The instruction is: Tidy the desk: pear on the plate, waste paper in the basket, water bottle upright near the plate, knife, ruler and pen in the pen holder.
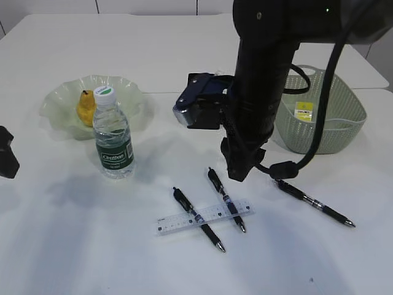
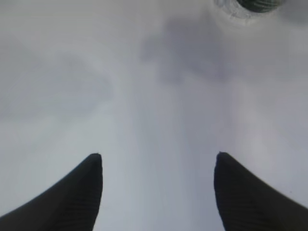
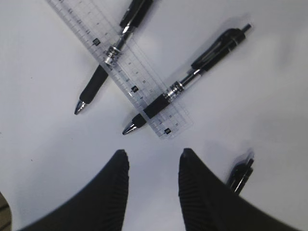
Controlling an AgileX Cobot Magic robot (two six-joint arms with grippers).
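The right gripper is shown with its fingers partly parted and empty above the table; just beyond the fingertips two pens are laid across the clear ruler, and a third pen lies beside the right finger. The left gripper is held wide open and empty, the water bottle standing well ahead of its fingers. The pear is seen on the plate, beside the upright bottle.

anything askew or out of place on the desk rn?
Yes. Two black pens lie crossed over the clear plastic ruler on the white table, and a third black pen lies loose near the green mesh basket. The yellow pear sits on the pale green plate; the water bottle stands upright.
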